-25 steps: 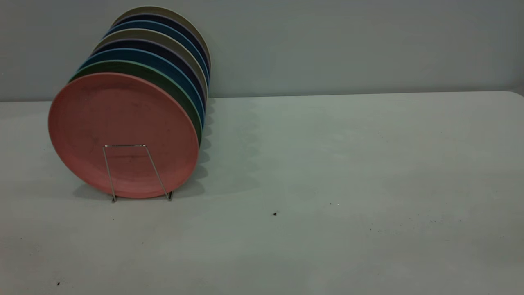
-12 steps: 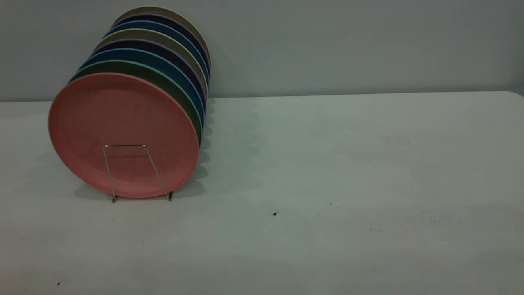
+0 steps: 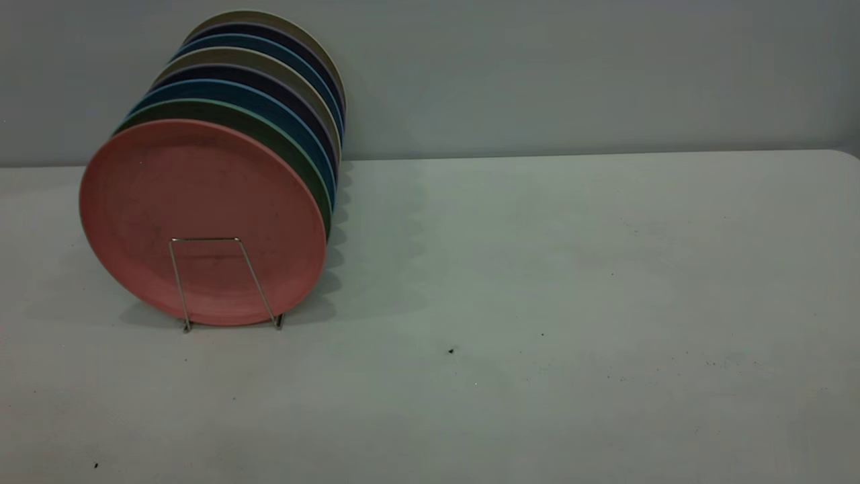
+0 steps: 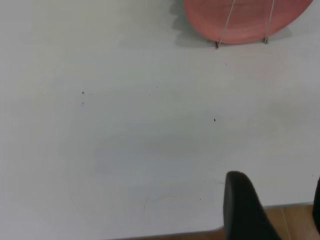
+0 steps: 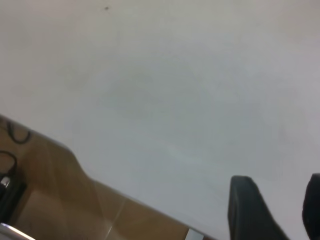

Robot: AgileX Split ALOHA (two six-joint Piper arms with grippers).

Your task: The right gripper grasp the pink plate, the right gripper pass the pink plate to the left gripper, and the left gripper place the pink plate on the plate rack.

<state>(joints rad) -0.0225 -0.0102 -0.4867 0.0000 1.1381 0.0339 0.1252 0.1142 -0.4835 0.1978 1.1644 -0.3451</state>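
The pink plate [image 3: 201, 202] stands upright in the front slot of the plate rack [image 3: 213, 239], whose silver front loop crosses the plate's lower half. No arm appears in the exterior view. In the left wrist view the pink plate [image 4: 247, 20] and two wires of the plate rack [image 4: 226, 25] lie far from my left gripper [image 4: 277, 179]. That gripper is open and empty over the table's near edge. My right gripper [image 5: 279, 179] is open too, holding nothing, above bare table near an edge.
Behind the pink plate the rack holds a green plate [image 3: 269, 131] and several blue, navy and beige plates [image 3: 282, 74]. The grey table [image 3: 571, 269] stretches to the right of the rack. Wooden floor [image 5: 50, 200] and black cables [image 5: 10, 165] lie past the table edge.
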